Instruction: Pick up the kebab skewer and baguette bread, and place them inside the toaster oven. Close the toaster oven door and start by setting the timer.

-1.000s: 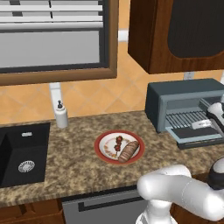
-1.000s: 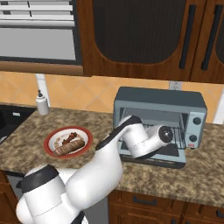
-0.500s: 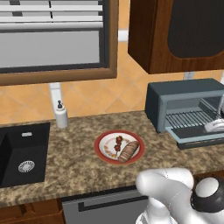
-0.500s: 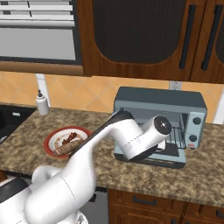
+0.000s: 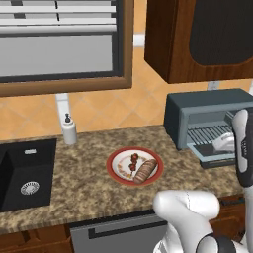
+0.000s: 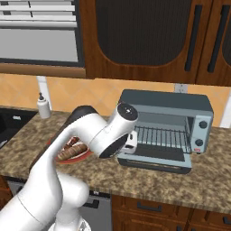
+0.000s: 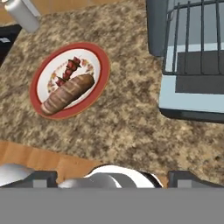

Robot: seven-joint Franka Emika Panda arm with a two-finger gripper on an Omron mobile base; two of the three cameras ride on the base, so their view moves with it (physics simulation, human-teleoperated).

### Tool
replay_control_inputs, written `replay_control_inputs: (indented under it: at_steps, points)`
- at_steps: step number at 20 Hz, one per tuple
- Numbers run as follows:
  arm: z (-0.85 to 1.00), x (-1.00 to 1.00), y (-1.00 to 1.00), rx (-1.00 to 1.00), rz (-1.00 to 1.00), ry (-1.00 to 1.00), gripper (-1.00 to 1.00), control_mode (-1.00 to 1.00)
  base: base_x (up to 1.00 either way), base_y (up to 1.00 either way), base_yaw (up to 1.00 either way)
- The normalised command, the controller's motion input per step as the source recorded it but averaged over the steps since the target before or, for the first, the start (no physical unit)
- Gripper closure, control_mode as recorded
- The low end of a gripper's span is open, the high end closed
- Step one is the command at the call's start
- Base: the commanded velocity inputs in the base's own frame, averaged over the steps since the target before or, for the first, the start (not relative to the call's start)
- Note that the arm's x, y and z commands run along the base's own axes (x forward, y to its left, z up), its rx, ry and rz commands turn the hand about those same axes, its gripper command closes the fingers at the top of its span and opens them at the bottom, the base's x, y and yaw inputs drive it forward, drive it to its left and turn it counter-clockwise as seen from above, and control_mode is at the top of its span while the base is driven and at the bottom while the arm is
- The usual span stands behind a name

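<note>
- Kebab skewer (image 7: 69,70) and baguette bread (image 7: 68,93) are seen side by side, touching, on a red-rimmed plate (image 7: 95,97) on the bench (image 7: 127,127), ahead and to the left of the hand (image 7: 111,178) in the hand view.
- The toaster oven (image 6: 171,122) is found ahead and to the right of the hand, its door (image 7: 192,101) dropped flat and its wire rack (image 6: 163,136) bare.
- The hand is held wide open and empty, high over the bench between plate and oven; only its dark fingertips are caught at the lower edge of the hand view.
- The step in hand is judged to be the first pick: neither food has been lifted, nothing has been loaded, and the door and timer remain to be dealt with.
- For the next move, the hand would have to be carried left and lowered over the plate, with the jaws set across one item so the other is not dragged along.
- Compared with a second ago, the hand has been drawn back from the oven mouth, the jaws have been spread wider, and the plate of food is unchanged.
</note>
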Motion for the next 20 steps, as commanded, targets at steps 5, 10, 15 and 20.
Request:
replay_control_inputs:
  at_steps: [5,10,15,20]
  points:
    - [0.00,-0.20,1.00,0.00,0.00,0.05,-1.00,-1.00,0.00,0.00,0.00]
    - [-0.05,0.22,1.00,0.00,-0.05,0.17,-1.00,-1.00,0.00,0.00,0.00]
    - [-0.20,0.54,0.99,-0.05,-0.14,0.24,-1.00,-1.00,0.00,0.00,0.00]
    - [-0.38,0.47,0.66,-0.11,-0.25,0.18,-1.00,-1.00,0.00,0.00,0.00]
